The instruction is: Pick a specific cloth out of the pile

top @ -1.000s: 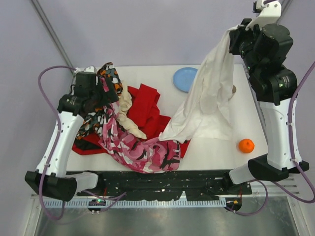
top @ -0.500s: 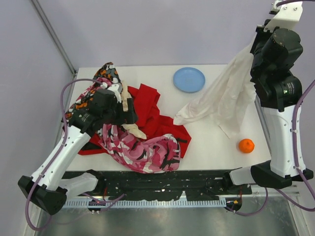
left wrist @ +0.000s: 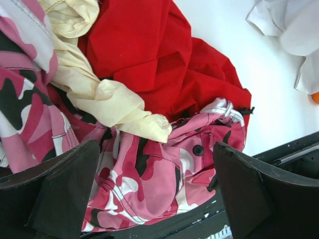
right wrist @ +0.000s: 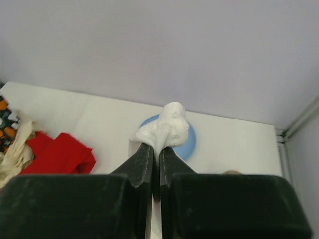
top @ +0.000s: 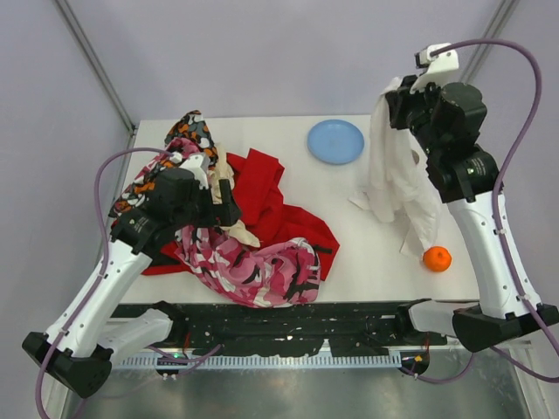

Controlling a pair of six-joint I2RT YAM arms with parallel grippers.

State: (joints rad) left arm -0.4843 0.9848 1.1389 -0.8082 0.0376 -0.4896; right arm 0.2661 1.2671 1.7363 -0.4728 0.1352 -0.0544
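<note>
Beside the plate point(top: 335, 141), right tool point(right wrist: 155, 149) clamps the cloth point(top: 393, 170)

White cloth point(top: 395, 166), pile point(top: 262, 205) in red, pink camouflage, cream-yellow, black-orange-white pattern, blue plate point(top: 335, 141), orange ball point(top: 437, 258)

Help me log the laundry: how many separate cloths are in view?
5. A white cloth hangs from the right gripper. In the pile on the left: red cloth, pink camouflage cloth, cream-yellow cloth, black-orange-white patterned cloth. Others may be hidden beneath.
</note>
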